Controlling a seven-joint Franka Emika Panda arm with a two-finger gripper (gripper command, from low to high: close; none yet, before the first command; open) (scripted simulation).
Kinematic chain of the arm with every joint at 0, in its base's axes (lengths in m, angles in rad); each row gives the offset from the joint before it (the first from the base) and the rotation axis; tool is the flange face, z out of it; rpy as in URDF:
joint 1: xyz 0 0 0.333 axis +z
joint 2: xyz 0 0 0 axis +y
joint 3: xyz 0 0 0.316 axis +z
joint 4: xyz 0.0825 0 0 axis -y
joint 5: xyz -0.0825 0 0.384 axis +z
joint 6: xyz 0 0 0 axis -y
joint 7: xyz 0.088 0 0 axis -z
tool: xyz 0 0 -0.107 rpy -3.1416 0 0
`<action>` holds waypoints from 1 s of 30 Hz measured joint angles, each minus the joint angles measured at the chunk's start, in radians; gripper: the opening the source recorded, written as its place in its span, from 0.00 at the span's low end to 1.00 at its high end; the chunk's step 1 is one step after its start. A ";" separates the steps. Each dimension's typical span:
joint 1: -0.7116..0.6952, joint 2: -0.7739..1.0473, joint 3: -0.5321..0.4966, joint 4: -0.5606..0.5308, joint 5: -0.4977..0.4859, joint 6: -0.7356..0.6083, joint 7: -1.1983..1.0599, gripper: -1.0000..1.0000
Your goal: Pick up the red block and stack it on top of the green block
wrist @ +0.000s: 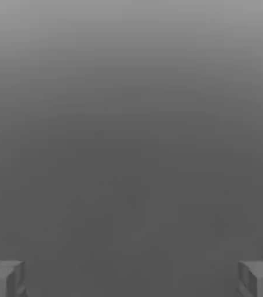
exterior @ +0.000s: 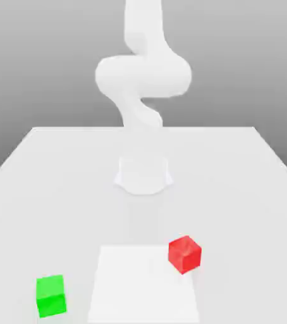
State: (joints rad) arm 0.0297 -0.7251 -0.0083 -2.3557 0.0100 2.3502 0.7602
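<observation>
In the hand view the fingers (wrist: 3,278) are seen spread wide, one tip in each lower corner of the frame, with nothing held between them and only blank grey behind. In the exterior view the arm (exterior: 143,76) is seen as a pale, folded shape in the upper centre of the frame, raised well above the desk (exterior: 247,190). The red block (exterior: 184,254) rests on the desk in the lower right of centre, turned so that one corner faces the camera, at the right edge of a brighter white patch. The green block (exterior: 50,295) sits in the lower left of the frame, well apart from the red one and more squarely aligned. The step in hand is judged to be the approach to the red block, with nothing yet grasped. For this to be done well, the hand should be brought directly over the red block and the wrist turned so that the fingers meet two opposite flat faces rather than corners. The fingers are best kept wide until they straddle the block, and closed only once lowered past its upper edges.
</observation>
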 joint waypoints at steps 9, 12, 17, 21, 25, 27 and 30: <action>0.115 0.323 -0.010 -0.226 0.035 0.210 -0.163 0.50; 0.149 0.435 -0.005 -0.303 0.038 0.283 -0.213 0.50; 0.188 0.637 0.020 -0.439 0.012 0.414 -0.279 0.50; 0.201 0.783 0.013 -0.462 -0.037 0.530 -0.267 0.50; 0.198 0.929 0.016 -0.444 -0.042 0.654 -0.264 0.50; 0.196 0.948 0.018 -0.441 -0.040 0.670 -0.265 0.00; 0.196 0.948 0.019 -0.441 -0.042 0.669 -0.263 0.00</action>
State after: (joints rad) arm 0.2254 0.2225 0.0103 -2.7971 -0.0318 3.0192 0.4971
